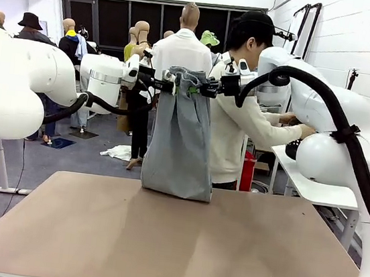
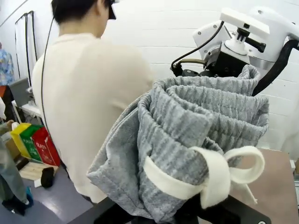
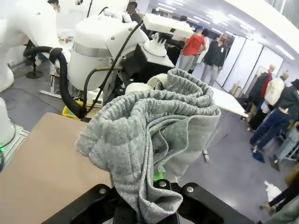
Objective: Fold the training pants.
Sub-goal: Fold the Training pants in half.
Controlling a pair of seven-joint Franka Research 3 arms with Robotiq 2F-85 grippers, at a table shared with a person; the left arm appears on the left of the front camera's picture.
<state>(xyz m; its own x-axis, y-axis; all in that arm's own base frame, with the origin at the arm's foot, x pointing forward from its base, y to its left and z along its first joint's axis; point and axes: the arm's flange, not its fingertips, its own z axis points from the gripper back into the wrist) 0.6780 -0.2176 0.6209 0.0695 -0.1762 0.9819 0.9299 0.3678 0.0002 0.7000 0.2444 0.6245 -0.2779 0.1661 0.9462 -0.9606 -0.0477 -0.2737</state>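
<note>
The training pants (image 1: 181, 138) hang in the air between the two arms, held up by the gathered waistband (image 2: 205, 105), with the lower end touching down on the brown worktop (image 1: 158, 243) near the middle of its far edge. The left gripper (image 1: 167, 82) comes in from the left and is clamped on one end of the waistband; the right gripper (image 1: 203, 87) comes in from the right and is clamped on the other end, the two grippers close together at the top of the garment. In the left wrist view the white drawstring (image 2: 210, 175) is tied in a loop just above that gripper's fingers. In the right wrist view the grey jersey bunches between the right gripper's fingers. A person in a cream sweater (image 1: 237, 128) stands beyond the far edge, turned toward a white side table (image 1: 308, 184) off the far right corner.
</note>
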